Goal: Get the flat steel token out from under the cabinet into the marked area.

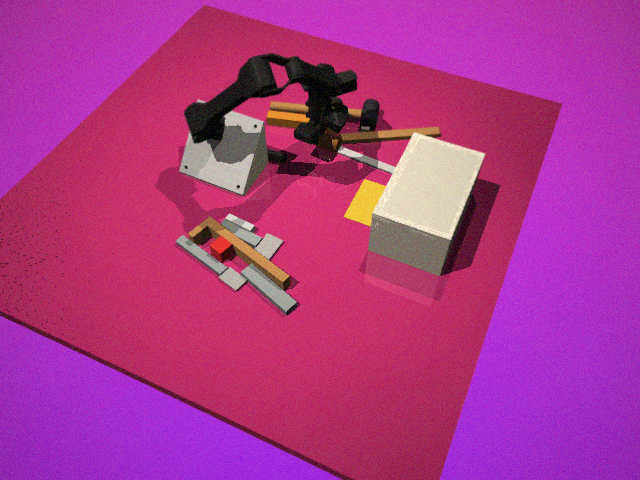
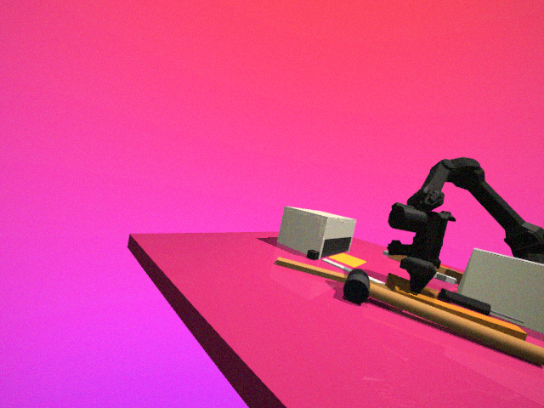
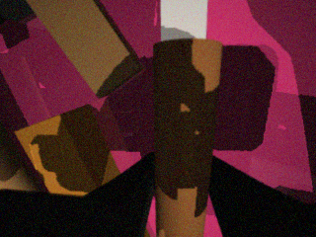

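Observation:
The pale cabinet point(image 1: 429, 186) point(image 2: 303, 230) stands on the table, with a dark low opening point(image 2: 337, 246) in its front. The yellow marked area point(image 1: 364, 203) point(image 2: 350, 259) lies in front of it, partly hidden by the cabinet in the top view. The token is not visible. My gripper point(image 1: 323, 133) point(image 3: 180, 159) is shut on the brown handle point(image 3: 185, 114) of a tool, low over the table. The tool's pale flat blade point(image 1: 366, 158) point(image 3: 184, 17) runs from the handle toward the cabinet, beside the marked area. A small black block point(image 2: 313, 254) shows by the blade's far end; whether they are joined is unclear.
A wooden bar point(image 1: 408, 133) point(image 2: 307, 267), a black-headed mallet point(image 1: 369, 114) point(image 2: 356, 286), an orange bar point(image 1: 286, 119) point(image 2: 478, 314) and a black-handled tool point(image 1: 278, 155) point(image 2: 464, 301) lie near my gripper. A wooden L-shaped stick point(image 1: 258, 259), red cube point(image 1: 222, 249) and several grey pieces lie apart.

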You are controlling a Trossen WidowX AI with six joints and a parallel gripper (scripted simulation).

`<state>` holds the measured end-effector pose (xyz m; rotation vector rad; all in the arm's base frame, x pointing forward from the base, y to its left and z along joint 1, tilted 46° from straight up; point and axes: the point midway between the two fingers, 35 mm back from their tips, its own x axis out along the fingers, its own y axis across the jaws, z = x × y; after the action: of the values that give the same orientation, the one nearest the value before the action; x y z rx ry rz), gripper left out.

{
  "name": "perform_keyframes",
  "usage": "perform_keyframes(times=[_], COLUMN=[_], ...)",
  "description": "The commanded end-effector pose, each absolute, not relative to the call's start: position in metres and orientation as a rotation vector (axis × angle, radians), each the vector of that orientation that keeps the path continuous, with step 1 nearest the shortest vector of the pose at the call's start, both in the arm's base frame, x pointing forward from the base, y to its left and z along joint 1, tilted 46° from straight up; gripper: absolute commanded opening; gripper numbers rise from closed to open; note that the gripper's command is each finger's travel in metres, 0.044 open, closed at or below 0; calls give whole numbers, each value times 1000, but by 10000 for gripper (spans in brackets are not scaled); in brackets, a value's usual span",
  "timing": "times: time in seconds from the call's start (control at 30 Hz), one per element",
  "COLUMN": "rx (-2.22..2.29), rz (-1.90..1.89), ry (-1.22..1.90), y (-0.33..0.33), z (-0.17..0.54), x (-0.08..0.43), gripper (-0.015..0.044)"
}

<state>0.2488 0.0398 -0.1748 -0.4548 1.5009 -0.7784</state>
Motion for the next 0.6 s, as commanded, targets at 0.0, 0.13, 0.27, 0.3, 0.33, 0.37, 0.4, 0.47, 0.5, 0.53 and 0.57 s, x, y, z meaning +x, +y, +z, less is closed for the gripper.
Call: perform_keyframes(times=[0.0,0.13,0.27,0.3,0.33,0.37,0.4,0.47,0.5,0.53,0.57], rx=[-427,-406,-386,-381,-375,-370,-365,-355,-350,-346,-341], rz=[-802,-821,-840,-845,-850,-854,-859,-868,-872,-877,-881], ry=[1481,1468,1456,1453,1449,1446,1443,1437,1434,1431,1427], y=[42,44,46,46,46,47,47,48,49,49,50], z=[-176,-178,-179,-180,-180,-180,-181,-181,-182,-183,-183], x=[251,251,251,251,251,251,251,251,251,251,251], gripper=[0,0,0,0,0,0,0,0,0,0,0])
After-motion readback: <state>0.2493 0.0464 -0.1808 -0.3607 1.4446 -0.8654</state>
